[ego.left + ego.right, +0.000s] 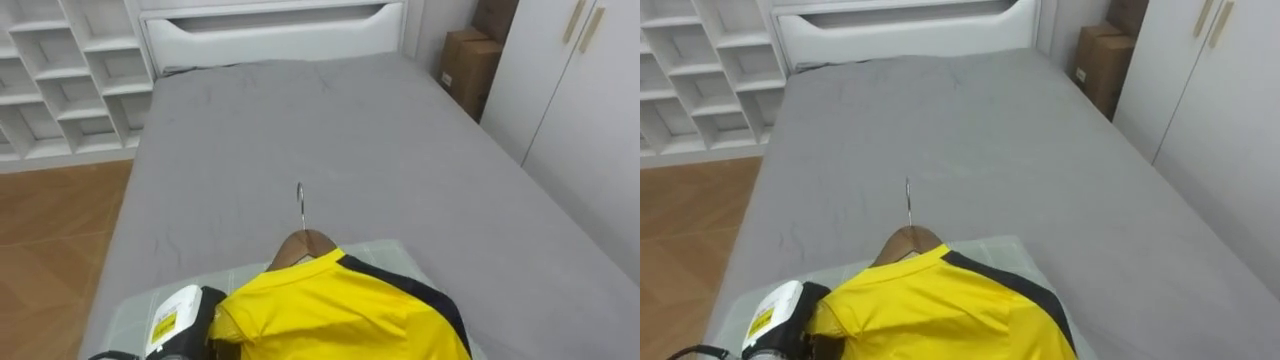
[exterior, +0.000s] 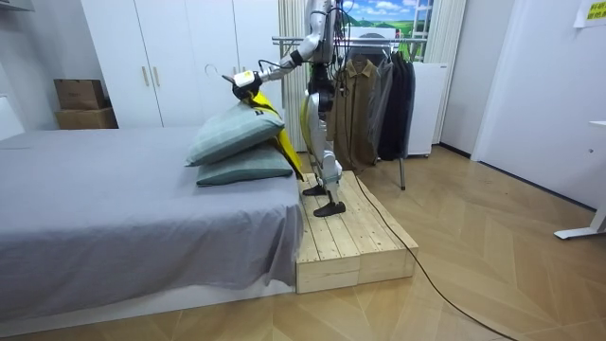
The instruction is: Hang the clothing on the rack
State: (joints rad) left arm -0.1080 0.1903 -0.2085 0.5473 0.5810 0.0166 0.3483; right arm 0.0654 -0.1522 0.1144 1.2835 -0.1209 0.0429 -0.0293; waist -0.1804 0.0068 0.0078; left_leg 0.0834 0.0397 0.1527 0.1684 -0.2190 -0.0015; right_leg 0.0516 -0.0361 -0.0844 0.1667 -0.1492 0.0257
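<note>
A yellow shirt [image 1: 340, 310] with black trim hangs on a wooden hanger [image 1: 305, 245], whose metal hook [image 1: 300, 200] points toward the head of the bed. My left hand [image 1: 205, 325] is at the shirt's left shoulder, shut on the shirt and hanger. In the room view this hand [image 2: 244, 80] holds the shirt [image 2: 279, 142] up above two stacked pillows [image 2: 232, 133] at the foot of the bed. I stand on a wooden platform [image 2: 346, 237] by the bed's foot, with a clothes rack [image 2: 379, 90] of dark garments behind me.
The grey bed [image 1: 330, 130] stretches ahead to a white headboard [image 1: 270, 30]. White cubby shelves [image 1: 60, 70] stand at the far left. Cardboard boxes [image 1: 468, 65] and a white wardrobe [image 1: 570, 90] line the right side. A pale green pillow [image 1: 390, 255] lies under the shirt.
</note>
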